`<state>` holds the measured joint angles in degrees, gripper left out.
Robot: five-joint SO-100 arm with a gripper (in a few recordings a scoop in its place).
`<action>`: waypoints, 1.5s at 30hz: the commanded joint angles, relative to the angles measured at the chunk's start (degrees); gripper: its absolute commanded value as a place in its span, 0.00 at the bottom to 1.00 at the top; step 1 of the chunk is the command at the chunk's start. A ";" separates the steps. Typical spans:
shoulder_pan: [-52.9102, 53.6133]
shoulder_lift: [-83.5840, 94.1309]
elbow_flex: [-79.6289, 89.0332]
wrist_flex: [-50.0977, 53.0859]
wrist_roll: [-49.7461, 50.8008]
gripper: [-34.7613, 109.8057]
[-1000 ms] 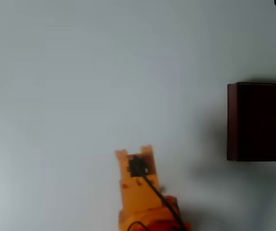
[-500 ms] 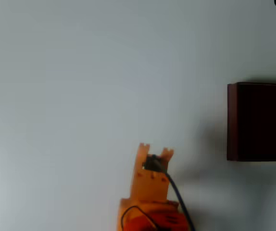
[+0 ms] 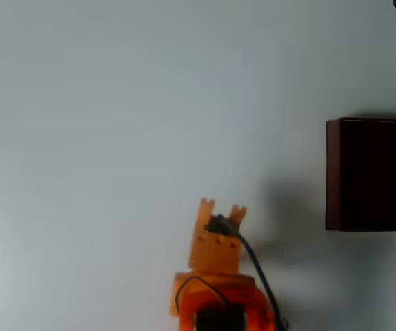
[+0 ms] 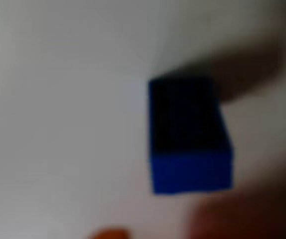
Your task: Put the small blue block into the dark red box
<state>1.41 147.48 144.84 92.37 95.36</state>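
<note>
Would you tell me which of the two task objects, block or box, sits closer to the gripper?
The small blue block, close under the wrist camera; the dark red box sits far right of the gripper.

Orange arm at bottom centre; dark red box at right edge.

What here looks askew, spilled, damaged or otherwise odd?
Nothing stands out. The blue block lies whole on the bare white table, close under the wrist camera, though blurred. The dark red box sits square at the right edge of the overhead view, undamaged.
</note>
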 commanded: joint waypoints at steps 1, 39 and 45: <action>-0.97 -2.55 -0.18 -2.37 0.26 0.45; -0.09 -0.53 10.55 -9.93 0.09 0.46; 0.09 -1.32 11.95 -12.30 0.09 0.46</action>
<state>0.35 145.99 155.92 81.04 95.27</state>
